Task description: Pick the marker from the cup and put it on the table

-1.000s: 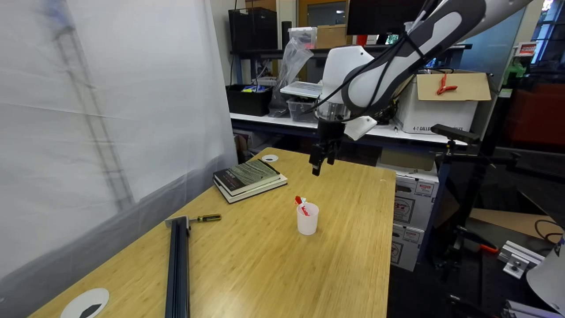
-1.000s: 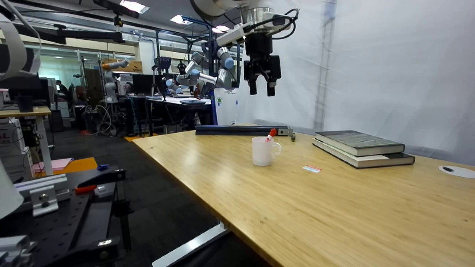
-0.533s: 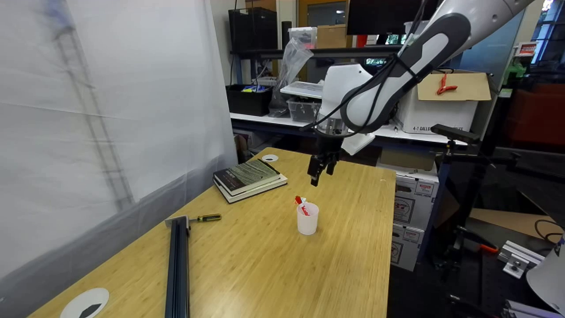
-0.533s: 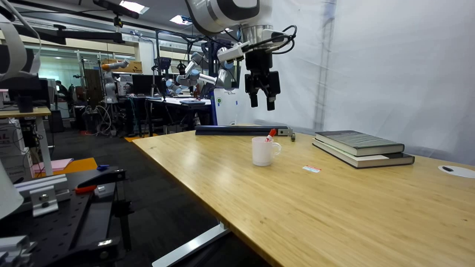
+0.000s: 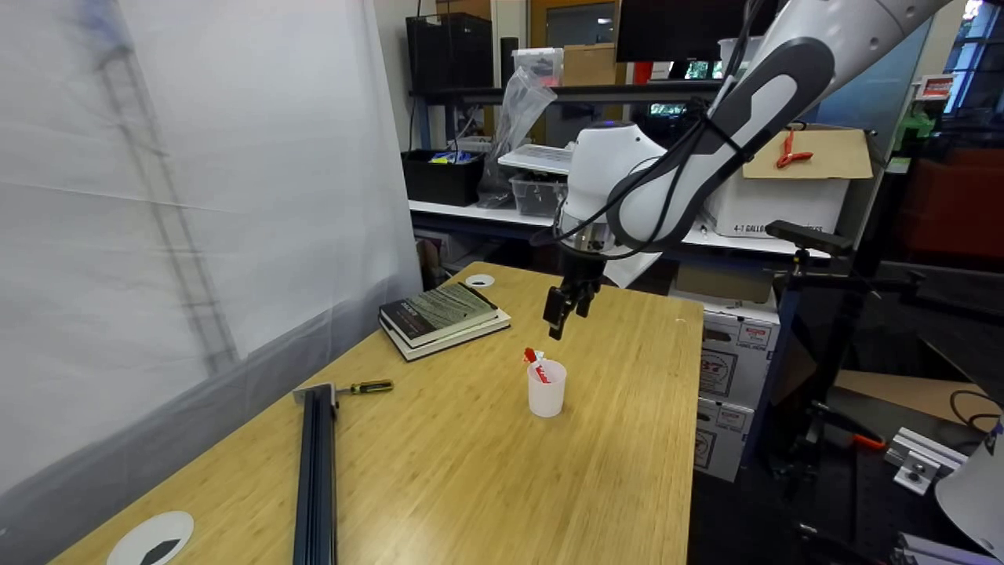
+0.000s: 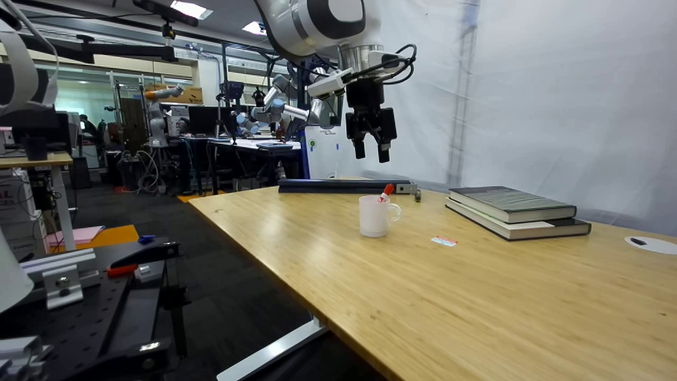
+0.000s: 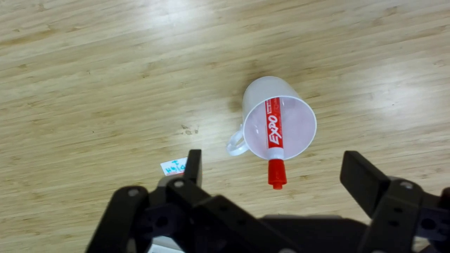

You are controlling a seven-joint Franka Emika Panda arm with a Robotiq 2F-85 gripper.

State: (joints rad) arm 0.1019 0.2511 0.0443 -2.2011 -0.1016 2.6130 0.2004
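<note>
Looks like the reaching stage, with neither the lift nor the setting-down begun. Hangs over the table (image 6: 439, 280) with the gripper (image 6: 372, 155) higher than the cup (image 6: 373, 217) in both exterior views and touching nothing. Shows jaws wide apart, to either side of the marker (image 7: 275, 144) in wrist view, with hold of nothing. Finds the marker tilted inside the cup with its red cap (image 7: 277, 172) poking out. Amounts, at a guess, to a rough lining-up at most. Leaves, most likely: come down around the red cap, close on it, draw the marker clear of the cup, carry it aside, lower it to the table, let go.
</note>
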